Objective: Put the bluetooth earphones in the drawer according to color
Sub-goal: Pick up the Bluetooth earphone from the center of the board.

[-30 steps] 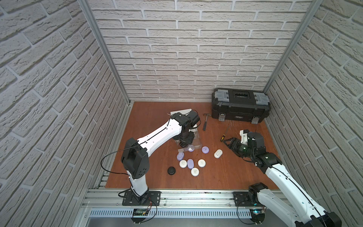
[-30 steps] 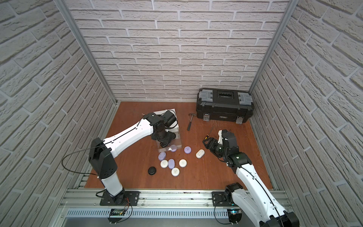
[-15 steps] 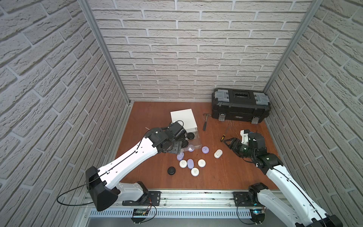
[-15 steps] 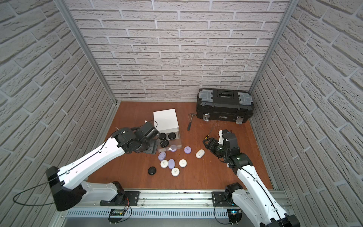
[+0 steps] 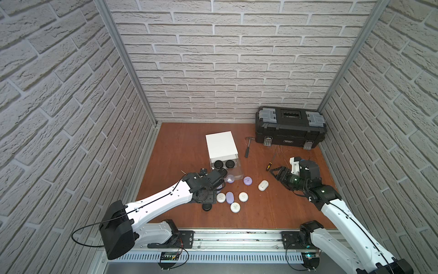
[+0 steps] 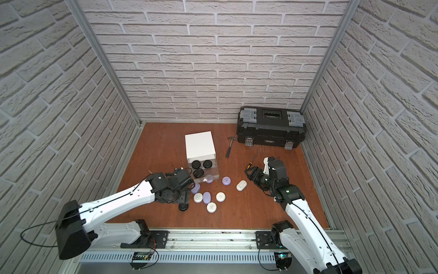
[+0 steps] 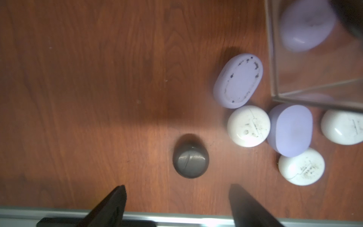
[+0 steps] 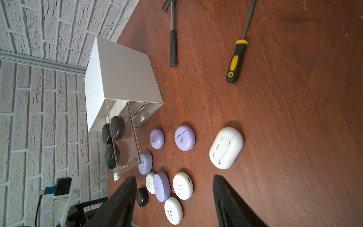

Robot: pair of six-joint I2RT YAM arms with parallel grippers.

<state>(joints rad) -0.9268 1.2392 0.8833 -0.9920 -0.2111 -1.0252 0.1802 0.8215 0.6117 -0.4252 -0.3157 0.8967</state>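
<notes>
One white earphone case (image 7: 248, 125); smudged marks, possibly lettering.

Robot lab cell: brick walls (image 5: 237, 59), toolbox (image 5: 290, 132)

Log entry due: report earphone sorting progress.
Done: three round black earphone cases lie in the open clear-plastic top drawer. In hand: nothing; the left end effector hangs open by the fourth black case. Left: that one, four lavender, four white cases.
</notes>
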